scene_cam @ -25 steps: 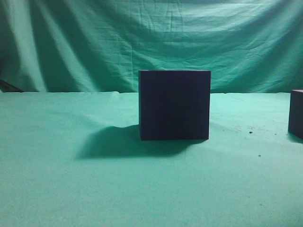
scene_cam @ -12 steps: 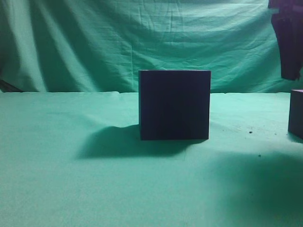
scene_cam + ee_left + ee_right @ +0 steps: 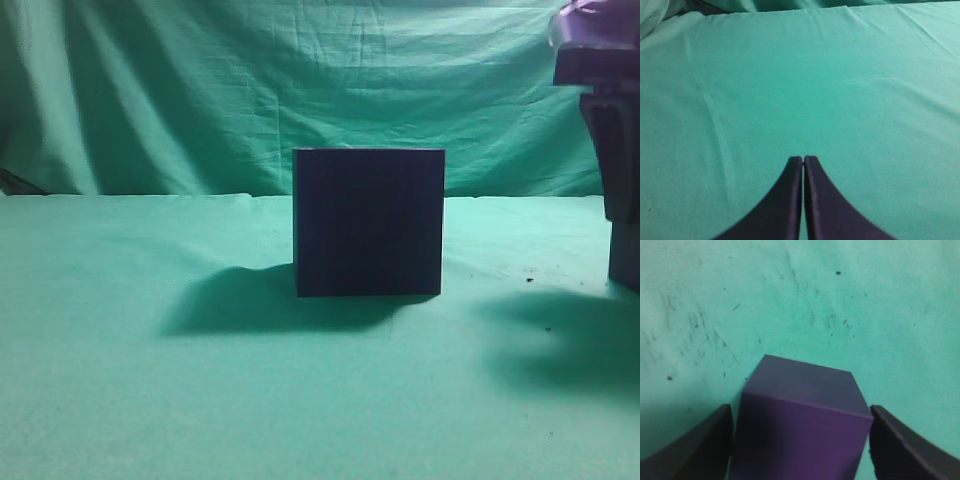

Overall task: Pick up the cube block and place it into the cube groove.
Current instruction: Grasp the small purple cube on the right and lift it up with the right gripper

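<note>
Right gripper (image 3: 800,440) astride cube block (image 3: 802,415), outside cube groove (image 3: 369,222)

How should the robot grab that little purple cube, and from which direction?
Best from above, pinching two opposite flat side faces. The cube block sits flat on the cloth with its top free, and the right gripper already straddles it, one of its fingers on each side, open and seemingly not yet pressing. Its parallel sides should give an even hold. The left gripper is shut, elsewhere.
</note>
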